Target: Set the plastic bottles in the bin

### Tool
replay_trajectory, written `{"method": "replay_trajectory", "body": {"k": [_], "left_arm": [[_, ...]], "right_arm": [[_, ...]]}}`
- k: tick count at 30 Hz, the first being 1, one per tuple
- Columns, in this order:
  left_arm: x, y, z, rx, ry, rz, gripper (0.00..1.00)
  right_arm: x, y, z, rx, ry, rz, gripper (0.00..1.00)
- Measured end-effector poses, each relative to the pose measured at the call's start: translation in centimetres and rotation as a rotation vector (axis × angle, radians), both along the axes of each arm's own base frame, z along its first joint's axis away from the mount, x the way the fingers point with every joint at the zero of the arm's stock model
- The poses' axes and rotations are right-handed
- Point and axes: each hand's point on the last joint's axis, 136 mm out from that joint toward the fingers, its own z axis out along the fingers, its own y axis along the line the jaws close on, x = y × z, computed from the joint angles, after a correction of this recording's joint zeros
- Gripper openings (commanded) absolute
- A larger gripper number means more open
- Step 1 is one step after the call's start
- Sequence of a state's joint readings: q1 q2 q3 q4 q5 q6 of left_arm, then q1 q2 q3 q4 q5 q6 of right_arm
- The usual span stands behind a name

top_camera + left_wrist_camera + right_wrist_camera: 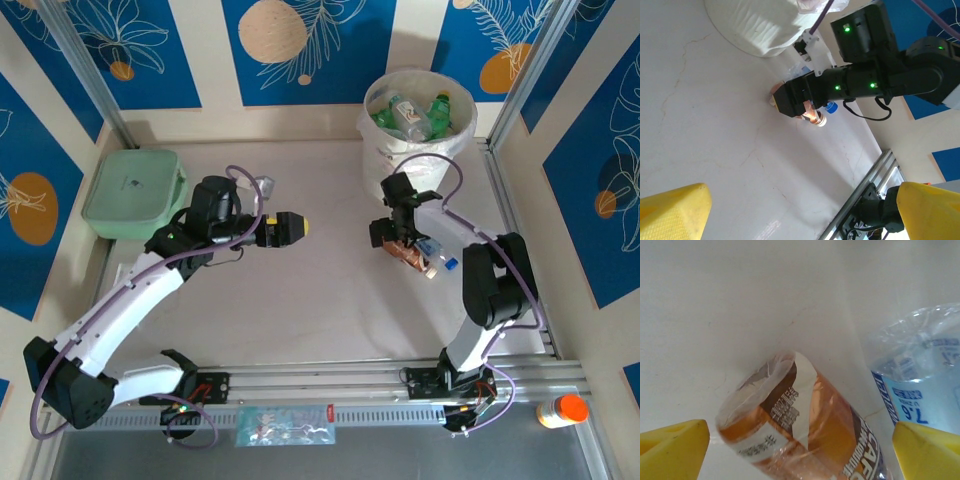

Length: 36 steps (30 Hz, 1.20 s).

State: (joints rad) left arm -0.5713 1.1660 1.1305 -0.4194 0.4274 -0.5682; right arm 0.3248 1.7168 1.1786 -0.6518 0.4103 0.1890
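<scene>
**Operator:** Report the inventory, left to right.

**Technician:** One pale green lidded box [132, 193] sits at the far-left corner of the table [320, 320]. One flat printed packet [285, 425] lies on the rail along the near edge. Two bottles lie on their sides toward the right edge, at mid-depth: one amber bottle [805, 425], and one clear bottle [920, 385] with a blue label just to its right. One bin [385, 150] stands at the far-right corner. One orange-capped bottle [562, 410] stands past the near-right corner, off the table.

**Operator:** What is in the bin?

**Technician:** Bottles in the bin [415, 115]: at least three, green and clear. They are piled together, so the exact count is uncertain.

**Operator:** What is the pincer status?

**Technician:** The left gripper [298, 227] is above the table's centre-left. Its jaws are spread wide and nothing is between them. The right gripper [799, 450] is down over the amber bottle with its jaws released. One yellow fingertip stands on each side of the bottle, and a gap is visible at the left fingertip [672, 447].

**Operator:** Do the two bottles touch each other?

**Technician:** They are just beside each other. Whether they touch cannot be determined.
</scene>
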Motion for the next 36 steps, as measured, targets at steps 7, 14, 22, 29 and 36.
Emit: {"method": "replay_trajectory", "body": {"k": [7, 14, 22, 29, 36], "left_arm": [[0.9, -0.8, -0.3, 0.007, 0.027, -0.014, 0.95], [2.3, -1.7, 1.4, -0.011, 0.006, -0.019, 0.95], [2.8, -2.2, 1.8, -0.018, 0.006, -0.019, 0.95], [2.8, -2.2, 1.8, -0.023, 0.014, -0.023, 0.95], [2.2, -1.9, 1.8, -0.026, 0.010, -0.027, 0.95]], "right_arm": [[-0.5, 0.8, -2.2, -0.030, 0.056, 0.053, 0.84], [-0.4, 1.4, -2.6, -0.028, 0.067, 0.078, 0.72], [-0.3, 1.7, -2.5, -0.011, 0.068, 0.084, 0.61], [-0.8, 3.3, -2.5, -0.011, 0.064, 0.127, 0.60], [-1.9, 4.5, -2.0, 0.026, 0.070, 0.145, 0.53]]}}
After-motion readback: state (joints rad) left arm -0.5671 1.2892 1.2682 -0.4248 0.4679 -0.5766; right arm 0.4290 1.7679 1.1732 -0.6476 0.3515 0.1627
